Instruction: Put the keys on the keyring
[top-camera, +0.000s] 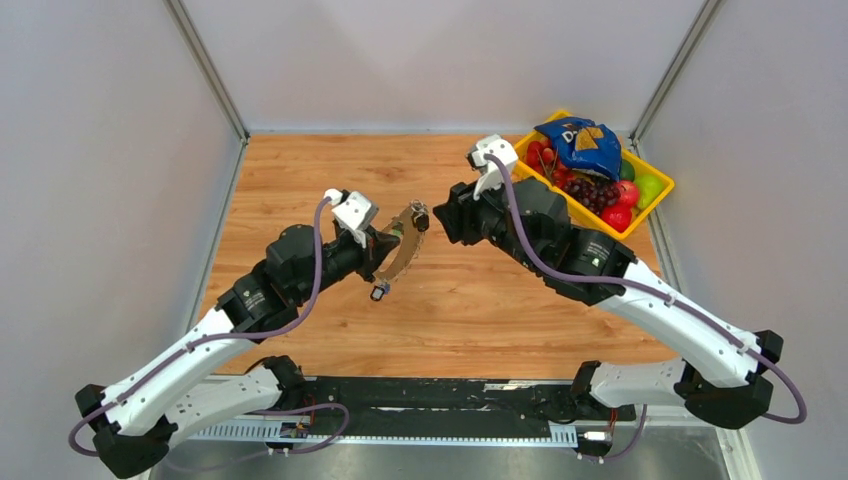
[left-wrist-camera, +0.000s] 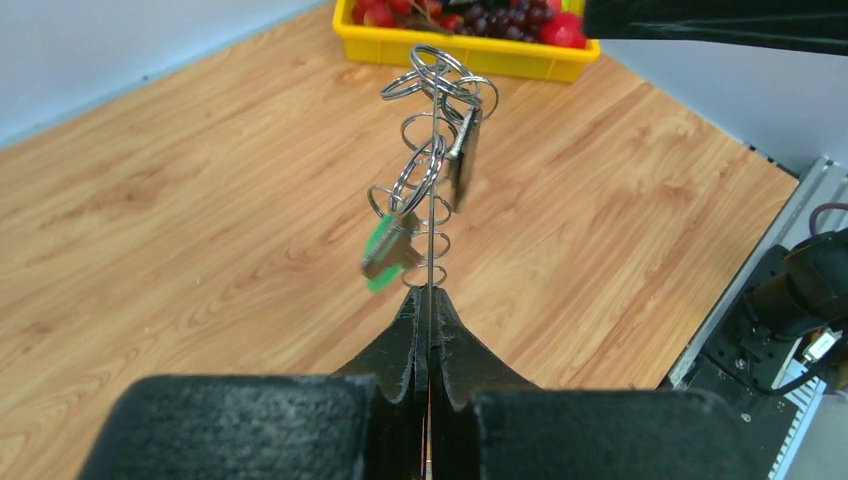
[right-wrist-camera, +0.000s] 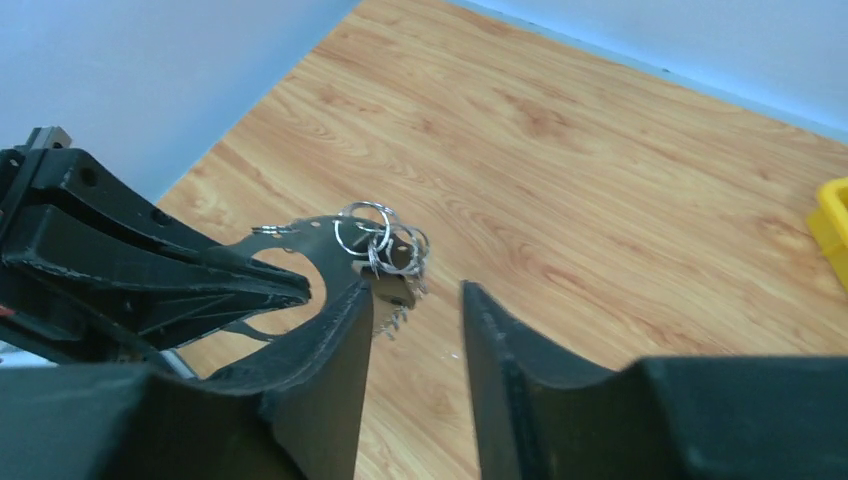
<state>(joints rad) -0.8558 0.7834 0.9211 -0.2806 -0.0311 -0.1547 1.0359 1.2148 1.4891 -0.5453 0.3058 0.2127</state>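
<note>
Above counter (top-camera: 480, 300), our left end effector (left-wrist-camera: 428, 300) pinches keyring (top-camera: 403, 255), long axis toward spread right end effector (right-wrist-camera: 415, 292); keys (right-wrist-camera: 390, 262) bunched at far tip.

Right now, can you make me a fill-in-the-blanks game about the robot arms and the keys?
1. The left gripper is clamped ____ on the keyring.
2. The right gripper has its jaws ____, right beside the small rings.
3. One dangling key has a ____ tag.
4. The fruit sits in a ____ bin.

Missing words: shut, open, green, yellow.
</note>
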